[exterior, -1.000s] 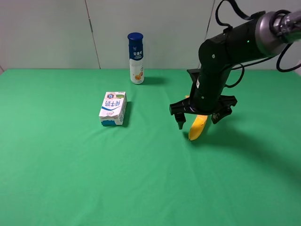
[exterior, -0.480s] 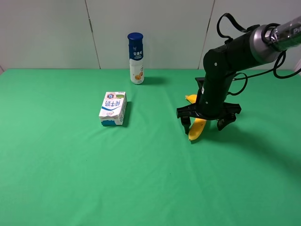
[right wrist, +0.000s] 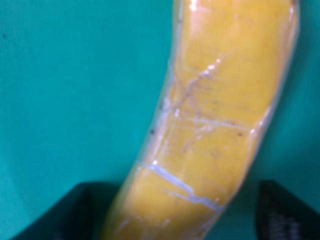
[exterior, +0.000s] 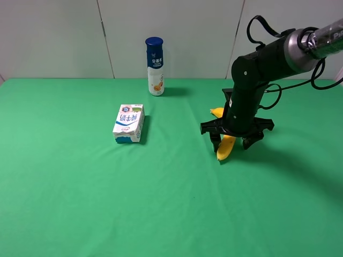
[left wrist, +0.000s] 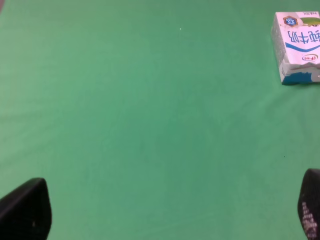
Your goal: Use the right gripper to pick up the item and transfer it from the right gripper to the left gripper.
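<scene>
Right gripper [exterior: 231, 141] down at green cloth [exterior: 80, 203]; fingers spread, banana [exterior: 225, 149] lying between them, gap on one side only, not pinched; left gripper [left wrist: 167, 212] fingers wide apart above cloth; milk carton [left wrist: 297, 47] beyond one fingertip.

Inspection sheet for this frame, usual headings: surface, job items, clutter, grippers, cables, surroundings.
Surface: green cloth, flat, faint creases seen.
Job's things: banana lies on the cloth under the right arm; it looks film-wrapped in the right wrist view.
Clutter: milk carton lies on its side left of centre; blue-capped bottle stands upright at the back. Both are well apart from the banana.
Grippers: right gripper is low and open, with a finger on each side of the banana. Left gripper is open, with only its fingertips in view over bare cloth.
Cables: black cable loops above the right arm, off the cloth.
Surroundings: pale wall panels behind; nothing else seen.
</scene>
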`<state>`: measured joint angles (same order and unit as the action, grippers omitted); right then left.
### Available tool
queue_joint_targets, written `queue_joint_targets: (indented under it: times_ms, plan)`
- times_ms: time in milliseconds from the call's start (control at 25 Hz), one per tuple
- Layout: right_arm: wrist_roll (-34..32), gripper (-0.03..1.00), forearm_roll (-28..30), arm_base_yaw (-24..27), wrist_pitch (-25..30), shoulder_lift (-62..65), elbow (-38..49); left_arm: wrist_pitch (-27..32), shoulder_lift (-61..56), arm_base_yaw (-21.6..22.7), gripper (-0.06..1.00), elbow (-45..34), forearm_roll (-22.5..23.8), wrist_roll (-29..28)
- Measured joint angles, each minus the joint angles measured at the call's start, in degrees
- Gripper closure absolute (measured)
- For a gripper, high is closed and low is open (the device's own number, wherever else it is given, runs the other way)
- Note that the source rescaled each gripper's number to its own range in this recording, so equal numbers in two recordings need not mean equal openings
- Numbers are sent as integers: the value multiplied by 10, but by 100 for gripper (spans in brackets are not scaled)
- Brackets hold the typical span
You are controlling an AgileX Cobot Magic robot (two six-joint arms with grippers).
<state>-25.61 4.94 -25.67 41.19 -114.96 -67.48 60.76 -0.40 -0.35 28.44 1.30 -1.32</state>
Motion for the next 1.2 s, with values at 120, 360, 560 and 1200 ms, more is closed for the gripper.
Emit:
queue_joint_targets:
  times_ms: [120, 360, 560, 1200]
  plan:
    - [0, 69, -5, 0, -1, 0, 0, 0, 0, 0, -3, 0, 0, 0]
    - [0, 96, -6, 0, -2, 0, 0, 0, 0, 0, -3, 0, 0, 0]
    - [0, 96, -7, 0, -7, 0, 0, 0, 0, 0, -3, 0, 0, 0]
    - [83, 96, -8, 0, 64, 93, -2, 0, 0, 0, -3, 0, 0, 0]
